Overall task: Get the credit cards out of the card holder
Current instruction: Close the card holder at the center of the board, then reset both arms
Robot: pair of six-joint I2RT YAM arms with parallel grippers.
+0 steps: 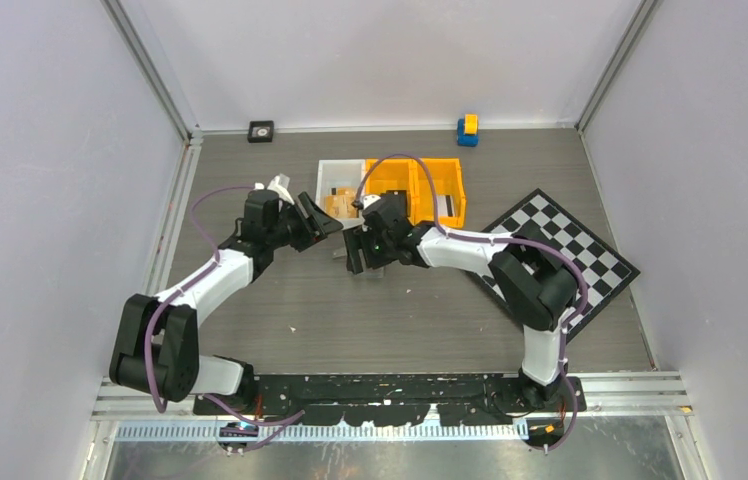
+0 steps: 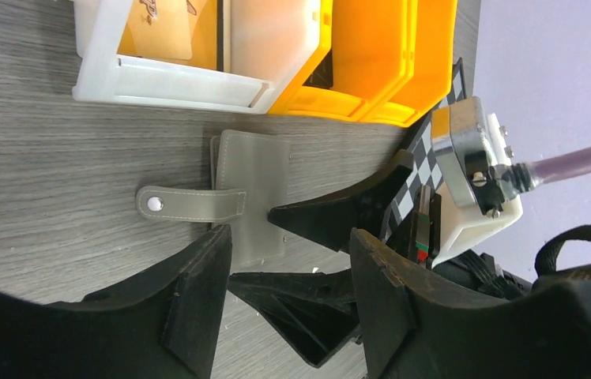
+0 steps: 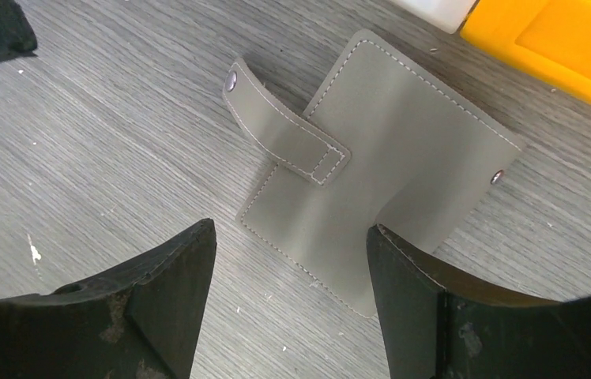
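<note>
The grey wood-grain table [image 1: 300, 320] is carrying everything, and the white bin [image 1: 335, 180] at its middle is serving as the mark. The checkerboard mat [image 1: 590, 250] is lying well to the right of the white bin. The orange bins [image 1: 440, 185] are sitting against its right side.

The left gripper [image 2: 288, 245] is hovering just nearer the arm bases than the white bin, its fingers spread with nothing between them. The right gripper [image 3: 291, 233] is hanging a little further on the base side of the white bin. Its jaws are gaping wide and straddling the card holder's near edge, whether touching I cannot tell.

The card holder [image 3: 387, 174] is lying flat on the table near the white bin's base-side front, apart from it, grey outer face up. An orange card [image 2: 158, 31] is resting inside the white bin. The holder's strap [image 3: 284, 126] is sticking out unfastened, pointing away from the orange bins.
</note>
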